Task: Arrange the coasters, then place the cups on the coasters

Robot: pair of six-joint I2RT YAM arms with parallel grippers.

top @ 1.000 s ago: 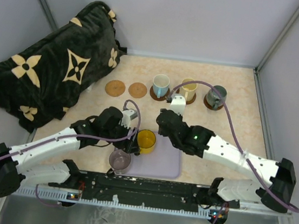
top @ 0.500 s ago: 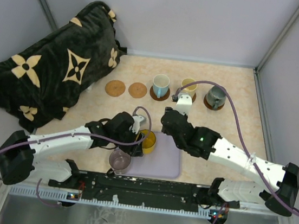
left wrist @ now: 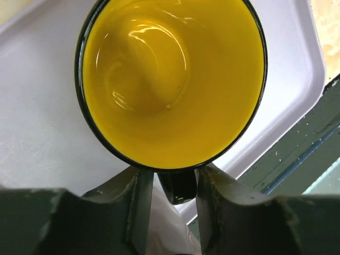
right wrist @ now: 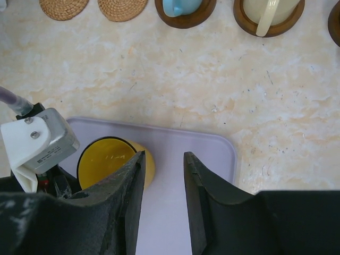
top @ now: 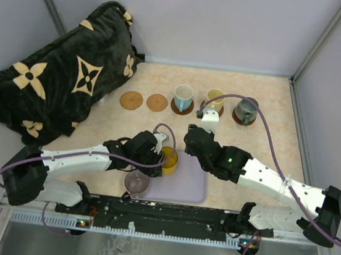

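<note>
While low, left hand (left wrist: 173, 179) astride handle (left wrist: 178, 189)

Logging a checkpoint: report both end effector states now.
Left end effector: open, jaws flanking the handle of the yellow mug.
Right end effector: open, empty.

The overhead camera sits high behind the two arms, looking down and forward over the whole table (top: 271, 115), far enough back to take in both bases. The left wrist camera looks straight down past its own fingers (left wrist: 135, 212), very close to the yellow mug (left wrist: 170, 79) just ahead of them, which fills the frame. The right wrist camera hangs higher, facing down beyond its fingers. All three views share that mug and the lavender tray (right wrist: 164, 143) under it.
</note>
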